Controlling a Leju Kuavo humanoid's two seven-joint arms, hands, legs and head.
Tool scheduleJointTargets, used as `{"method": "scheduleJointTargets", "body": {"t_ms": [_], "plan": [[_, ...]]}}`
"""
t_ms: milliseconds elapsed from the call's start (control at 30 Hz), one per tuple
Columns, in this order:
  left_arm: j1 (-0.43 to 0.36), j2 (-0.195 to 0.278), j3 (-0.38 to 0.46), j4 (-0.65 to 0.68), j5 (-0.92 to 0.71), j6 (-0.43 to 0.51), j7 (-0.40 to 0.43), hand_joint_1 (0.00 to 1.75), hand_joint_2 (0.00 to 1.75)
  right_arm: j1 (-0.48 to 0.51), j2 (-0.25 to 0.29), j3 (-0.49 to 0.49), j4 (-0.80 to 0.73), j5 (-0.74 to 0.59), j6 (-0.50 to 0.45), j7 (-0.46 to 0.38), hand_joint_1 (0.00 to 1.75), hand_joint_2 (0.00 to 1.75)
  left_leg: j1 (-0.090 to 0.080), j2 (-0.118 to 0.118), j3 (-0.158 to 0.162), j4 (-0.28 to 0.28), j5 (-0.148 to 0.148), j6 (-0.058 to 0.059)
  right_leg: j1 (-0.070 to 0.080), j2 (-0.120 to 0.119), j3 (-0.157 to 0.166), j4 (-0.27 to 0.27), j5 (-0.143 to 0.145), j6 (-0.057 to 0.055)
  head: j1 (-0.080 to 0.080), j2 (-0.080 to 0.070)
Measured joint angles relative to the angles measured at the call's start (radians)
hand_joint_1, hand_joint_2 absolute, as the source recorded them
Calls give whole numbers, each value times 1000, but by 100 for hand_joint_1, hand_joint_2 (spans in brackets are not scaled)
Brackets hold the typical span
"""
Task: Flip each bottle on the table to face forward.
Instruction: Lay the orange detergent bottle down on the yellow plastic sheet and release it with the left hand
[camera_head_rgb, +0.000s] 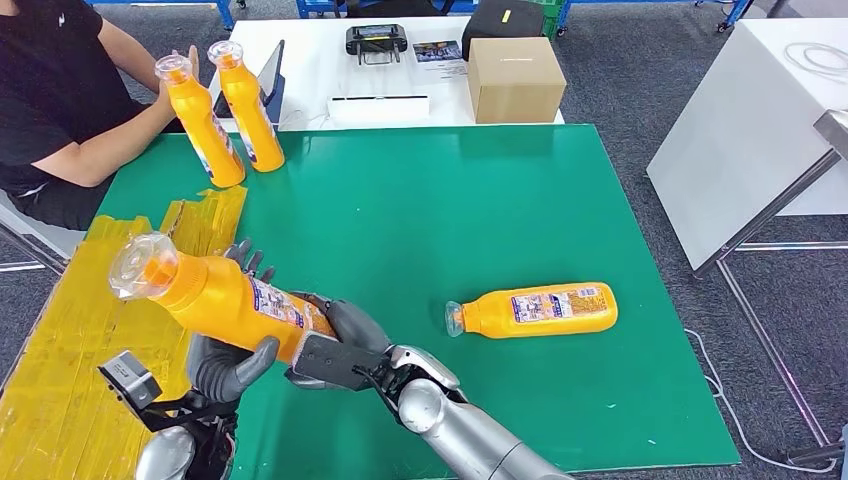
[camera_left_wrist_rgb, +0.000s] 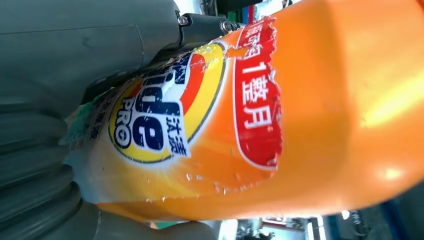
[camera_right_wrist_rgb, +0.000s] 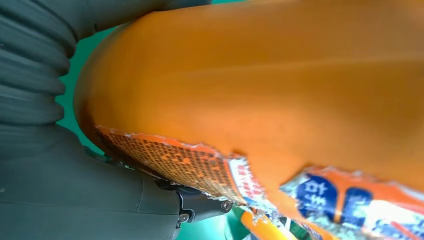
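Gripping one orange bottle (camera_head_rgb: 215, 295) between left hand (camera_head_rgb: 232, 362) and right hand (camera_head_rgb: 335, 345) (tilted, off the table (camera_head_rgb: 420, 215)), either could slip mid-turn

Four orange bottles (camera_head_rgb: 215, 297), one cardboard box (camera_head_rgb: 515, 79), one person (camera_head_rgb: 55, 95).

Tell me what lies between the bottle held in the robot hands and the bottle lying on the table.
Head view: the right hand and bare green mat separate the held bottle from the lying bottle.
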Motion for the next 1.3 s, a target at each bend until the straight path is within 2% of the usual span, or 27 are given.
{"method": "scheduleJointTargets", "body": {"t_ms": [633,667,767,800,867,1000,1133,1167,1233,1300], "plan": [[-1,32,3,23,-4,-35,-20,175,175,0,0,22,32,19,-13,-1,175,175,0,0,0,0,0,0,0,0,0,0,0,0,0,0],[-1,32,4,23,-7,-34,-21,175,175,0,0,22,32,21,-15,-1,134,175,0,0,0,0,0,0,0,0,0,0,0,0,0,0],[-1,33,4,23,-45,-12,-30,175,175,0,-4,22,31,39,-36,0,3,44,0,0,0,0,0,0,0,0,0,0,0,0,0,0],[-1,34,4,23,-69,7,-33,175,175,0,-7,22,29,48,-47,2,0,0,0,0,0,0,0,0,0,0,0,0,0,0,0,0],[-1,38,8,21,-141,70,-36,175,175,4,-20,20,15,65,-64,7,0,0,0,0,0,0,0,0,0,0,0,0,0,0,0,0],[-1,59,48,19,-349,271,-37,175,175,23,-66,-5,-53,77,-70,11,0,0,0,0,0,0,0,0,0,0,0,0,0,0,0,0],[-1,65,65,19,-407,330,-37,175,175,31,-83,-16,-79,82,-70,11,0,0,0,0,0,0,0,0,0,0,0,0,0,0,0,0],[0,72,82,19,-455,377,-36,175,175,40,-98,-26,-101,85,-69,10,0,0,0,0,-1,0,0,0,0,0,0,0,0,0,0,0],[12,99,174,27,-608,532,-37,175,175,83,-174,-76,-214,94,-58,2,0,0,0,0,-1,0,0,0,0,0,-1,0,0,0,0,0],[26,119,249,35,-695,622,-40,175,175,119,-235,-119,-309,99,-47,-6,0,0,0,0,-2,0,0,0,0,0,-2,0,0,0,0,0]]}}
